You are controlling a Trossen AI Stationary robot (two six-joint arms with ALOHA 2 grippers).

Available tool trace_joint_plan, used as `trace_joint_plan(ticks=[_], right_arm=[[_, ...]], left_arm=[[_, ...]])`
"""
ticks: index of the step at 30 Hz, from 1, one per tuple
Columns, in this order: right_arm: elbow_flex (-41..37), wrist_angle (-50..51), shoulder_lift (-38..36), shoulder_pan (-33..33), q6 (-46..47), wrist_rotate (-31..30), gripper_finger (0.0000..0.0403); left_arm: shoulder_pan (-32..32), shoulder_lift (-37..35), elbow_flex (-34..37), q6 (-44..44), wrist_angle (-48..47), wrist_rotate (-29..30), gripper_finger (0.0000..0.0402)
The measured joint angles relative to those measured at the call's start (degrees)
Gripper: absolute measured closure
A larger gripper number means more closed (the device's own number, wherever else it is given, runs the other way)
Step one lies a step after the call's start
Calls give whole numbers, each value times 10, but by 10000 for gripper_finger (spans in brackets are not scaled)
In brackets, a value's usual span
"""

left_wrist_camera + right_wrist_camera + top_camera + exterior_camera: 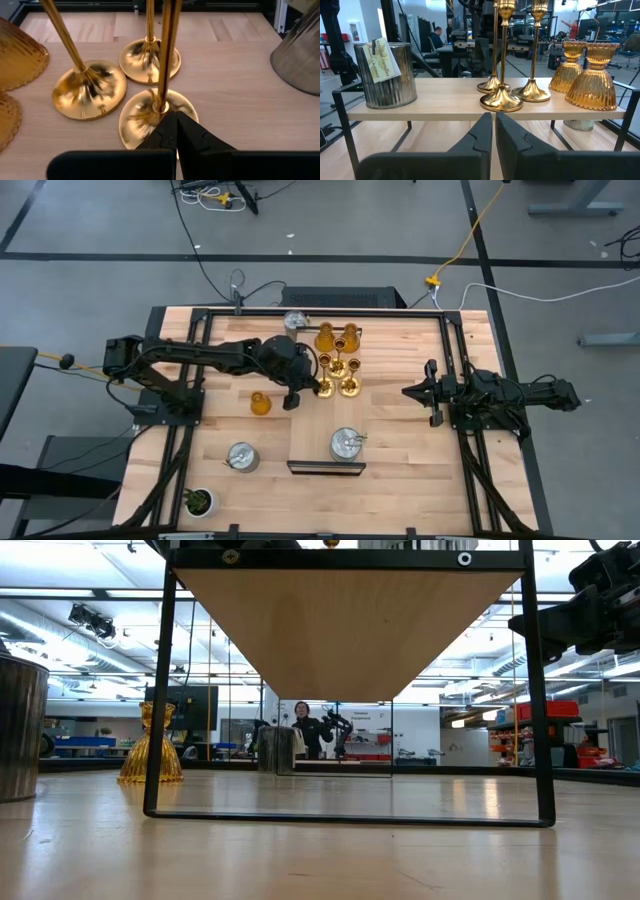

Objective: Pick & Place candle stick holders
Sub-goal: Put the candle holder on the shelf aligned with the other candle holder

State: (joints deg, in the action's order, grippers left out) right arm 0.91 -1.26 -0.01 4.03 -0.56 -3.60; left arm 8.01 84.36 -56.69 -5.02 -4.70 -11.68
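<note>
The left claw [322, 388] sits just left of the picture's centre in the high view, at the lower left of a cluster of three gold holders. In the left wrist view its two dark fingers [167, 134] are pressed together right at the foot of the nearest gold holder [159, 112], touching the thin stem where it meets the round base; whether the stem is actually pinched cannot be told. The other two gold holders [90, 89] [149, 60] stand just beyond, bases nearly touching.

Only the high view shows the whole layout on the surface [400, 440]: two amber holders [337, 337] at the top of the cluster, a third amber holder [260, 403] alone to the left of the claw, and silver holders at upper centre [295, 321], lower left [242, 457] and lower centre [346, 444]. A small potted plant [198, 501] stands at the bottom left.

The right claw [422, 391] waits at centre right, fingers closed on nothing. Its wrist view looks level at the golds and ambers on a raised shelf [445, 102], with a tagged silver holder [385, 74] at left, height that the overhead view hides.

The low view shows one amber holder [151, 747] at left and a person [303, 727] far behind.
</note>
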Motion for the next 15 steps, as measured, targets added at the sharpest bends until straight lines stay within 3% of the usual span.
trace_joint_plan(ticks=[15], right_arm=[[0,0,0,0,0,0,376]], left_arm=[[0,0,0,-1,20,1,400]])
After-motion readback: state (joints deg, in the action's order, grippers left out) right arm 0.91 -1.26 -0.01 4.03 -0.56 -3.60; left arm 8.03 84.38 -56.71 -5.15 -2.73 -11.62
